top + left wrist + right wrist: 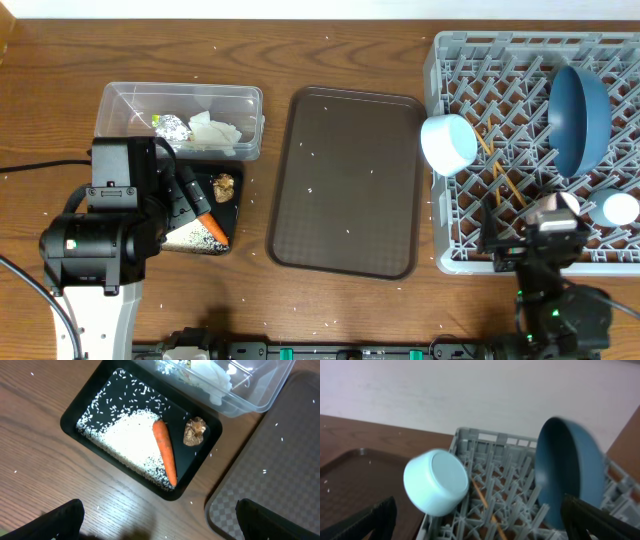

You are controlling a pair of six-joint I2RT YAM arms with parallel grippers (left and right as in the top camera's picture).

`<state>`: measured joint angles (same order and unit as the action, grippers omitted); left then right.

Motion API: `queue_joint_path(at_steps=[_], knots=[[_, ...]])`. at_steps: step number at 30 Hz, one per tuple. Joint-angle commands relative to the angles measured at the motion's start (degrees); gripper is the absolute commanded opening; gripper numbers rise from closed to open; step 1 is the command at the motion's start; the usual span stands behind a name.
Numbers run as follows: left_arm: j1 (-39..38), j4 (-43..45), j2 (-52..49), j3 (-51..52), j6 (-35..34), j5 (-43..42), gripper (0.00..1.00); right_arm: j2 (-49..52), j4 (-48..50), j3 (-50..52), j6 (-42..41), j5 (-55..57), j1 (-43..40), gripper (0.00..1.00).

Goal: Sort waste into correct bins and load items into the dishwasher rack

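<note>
The black tray [75,417] holds an orange carrot [165,452], a brown food lump [194,431] and a heap of rice grains [130,440]. The clear tub [130,100] behind it holds the crumpled tissue [215,130] and the printed wrapper [172,127]. My left gripper [160,525] is open and empty, above the black tray. The grey rack [530,60] holds the dark blue plate [580,115] on edge, the white bowl [450,143] on its left rim, chopsticks [500,178] and a small blue cup [620,208]. My right gripper [485,527] is open and empty over the rack's near side.
The brown serving tray [345,180] lies between the bins and the rack, with a few stray grains on it. Loose grains dot the wooden table [60,70]. A pinkish cup [566,202] shows partly beside my right arm in the rack.
</note>
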<state>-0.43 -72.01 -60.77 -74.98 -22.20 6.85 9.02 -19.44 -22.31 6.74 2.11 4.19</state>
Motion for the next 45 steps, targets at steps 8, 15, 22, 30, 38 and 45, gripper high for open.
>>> queue_joint_path(at_steps=[8,15,22,30,38,45], knots=[[0.3,-0.2,-0.2,-0.3,0.8,0.9,0.98,-8.7,16.9,16.4,0.6,-4.0,-1.3,0.99],[0.3,-0.2,-0.2,-0.3,0.8,0.9,0.98,-8.7,25.8,22.0,0.6,-4.6,-1.3,0.99],[0.3,-0.2,-0.2,-0.3,0.8,0.9,0.98,-8.7,21.6,22.0,0.6,-4.5,-1.3,0.99],[0.3,-0.2,-0.2,-0.3,0.8,0.9,0.98,-8.3,15.3,22.0,0.6,-4.3,-1.3,0.99],[0.3,-0.2,-0.2,-0.3,0.8,0.9,0.98,-8.3,15.3,22.0,0.6,-4.3,-1.3,0.99],[0.1,-0.2,1.5,-0.2,0.7,0.9,0.98,-8.3,15.3,22.0,0.6,-4.3,-1.3,0.99]])
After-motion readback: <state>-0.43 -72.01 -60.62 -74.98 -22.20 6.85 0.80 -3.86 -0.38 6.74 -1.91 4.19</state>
